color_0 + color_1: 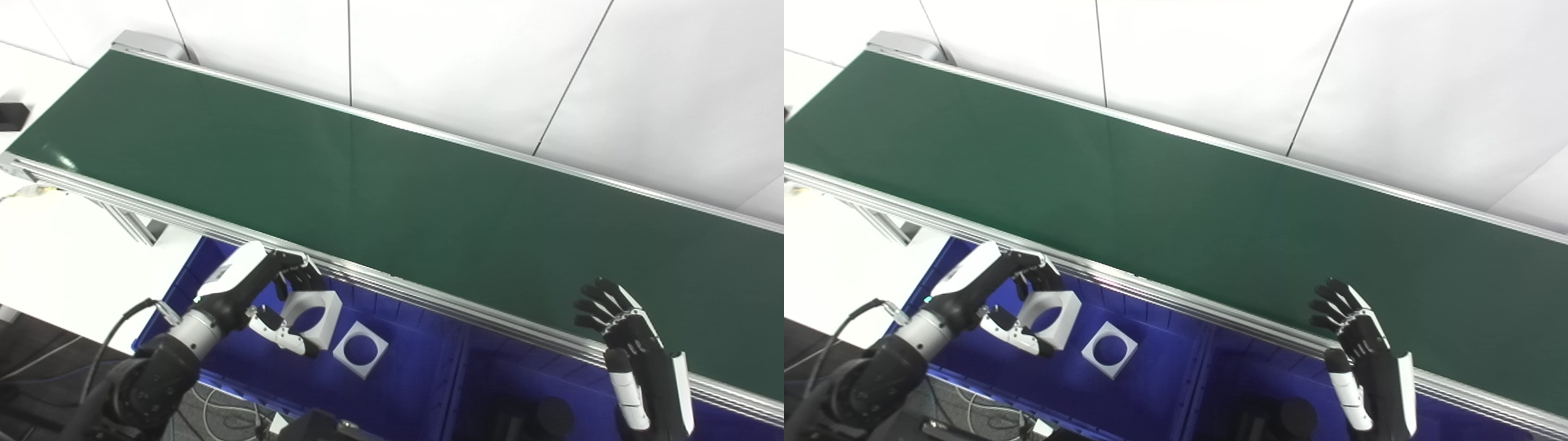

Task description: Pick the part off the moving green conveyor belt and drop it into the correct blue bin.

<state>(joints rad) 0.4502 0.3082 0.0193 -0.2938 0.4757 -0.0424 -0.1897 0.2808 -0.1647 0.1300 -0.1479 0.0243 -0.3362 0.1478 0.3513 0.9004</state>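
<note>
The left hand [263,294] is reaching over the left blue bin [422,392], which is sitting below the near rail of the conveyor belt [392,184], and its fingers and thumb are clasping a white square block [315,315] with a round hole through it. The block is being held tilted above the bin floor, just below the belt's near rail. A second white block [360,349] of the same kind is lying flat on the bin floor, just right of the held one and apart from it. Right of this bin, past a blue dividing wall, dark round objects [554,416] are sitting in a neighbouring blue bin [484,373]; their kind cannot be told. The right hand [631,343] is hovering upright over the belt's near rail toward the right end, fingers spread and grasping nothing. Beyond both hands, the green belt is running diagonally across the view, and a white panelled wall [490,61] is standing behind its far rail.
</note>
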